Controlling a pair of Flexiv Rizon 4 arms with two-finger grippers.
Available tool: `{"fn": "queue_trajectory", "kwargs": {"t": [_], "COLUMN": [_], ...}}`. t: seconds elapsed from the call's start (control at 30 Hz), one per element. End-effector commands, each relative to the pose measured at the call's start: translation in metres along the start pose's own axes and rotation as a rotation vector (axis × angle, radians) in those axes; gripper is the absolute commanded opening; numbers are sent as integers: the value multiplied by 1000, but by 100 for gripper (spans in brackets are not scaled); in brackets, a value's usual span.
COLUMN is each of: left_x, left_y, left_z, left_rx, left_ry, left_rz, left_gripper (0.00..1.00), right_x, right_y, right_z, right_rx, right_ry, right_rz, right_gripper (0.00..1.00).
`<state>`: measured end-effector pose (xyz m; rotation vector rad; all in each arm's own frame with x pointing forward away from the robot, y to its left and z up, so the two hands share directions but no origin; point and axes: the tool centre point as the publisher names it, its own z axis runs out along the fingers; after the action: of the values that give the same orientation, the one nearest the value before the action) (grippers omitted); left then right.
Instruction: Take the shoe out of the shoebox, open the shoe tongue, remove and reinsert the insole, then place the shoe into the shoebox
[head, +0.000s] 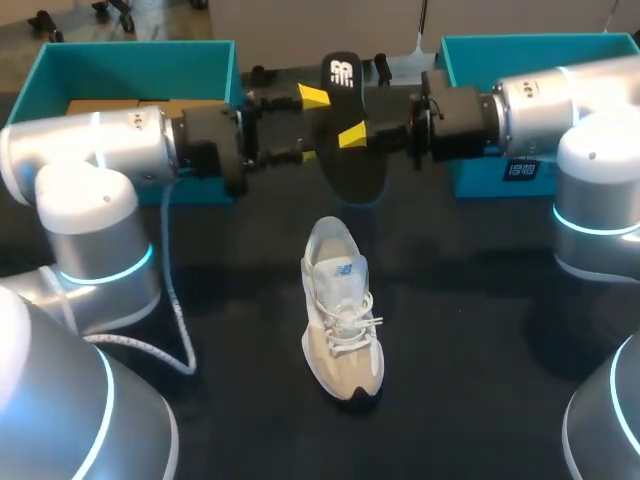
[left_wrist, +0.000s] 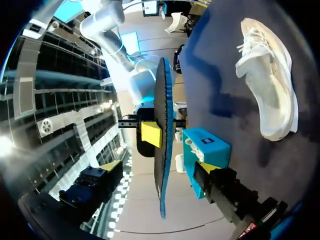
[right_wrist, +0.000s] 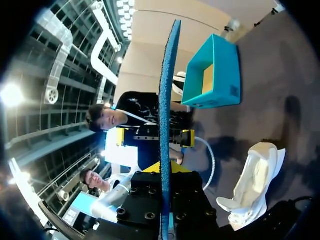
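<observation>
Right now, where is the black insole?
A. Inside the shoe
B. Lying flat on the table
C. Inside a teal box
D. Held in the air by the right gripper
D: the insole is clamped in the right gripper above the table, apart from the shoe.

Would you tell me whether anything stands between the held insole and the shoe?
Nothing visible does: the insole hangs in the jaws of the right gripper, with only bare table between it and the shoe.

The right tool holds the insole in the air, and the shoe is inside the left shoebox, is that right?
Not quite: the head view shows the shoe on the table, not in the left shoebox. The right tool does hold the insole in the air.
</observation>
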<state>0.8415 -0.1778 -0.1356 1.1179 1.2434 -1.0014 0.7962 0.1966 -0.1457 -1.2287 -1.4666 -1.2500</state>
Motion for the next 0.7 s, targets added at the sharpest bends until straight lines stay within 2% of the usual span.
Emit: {"fn": "queue_trajectory", "kwargs": {"t": [0.03, 0.23, 0.4, 0.53, 0.7], "left_x": [1, 15, 26, 34, 47], "left_y": [-4, -9, -13, -12, -12], "left_z": [-23, -37, -41, -43, -47], "left_rx": [32, 11, 15, -29, -78], "left_ry": [53, 97, 105, 115, 153], "left_rz": [-50, -203, -422, -540, -676], "left_gripper": [100, 100, 100, 100, 100], "right_x": [-5, -3, 1, 3, 2], "right_y": [-4, 3, 6, 6, 7], "right_z": [-9, -17, -23, -24, -22], "right_rx": [-33, -49, -82, -119, -79], "right_ry": [0, -17, 43, 115, 171], "right_rz": [-9, -96, -248, -382, -475], "right_gripper": [0, 0, 0, 0, 0]}}
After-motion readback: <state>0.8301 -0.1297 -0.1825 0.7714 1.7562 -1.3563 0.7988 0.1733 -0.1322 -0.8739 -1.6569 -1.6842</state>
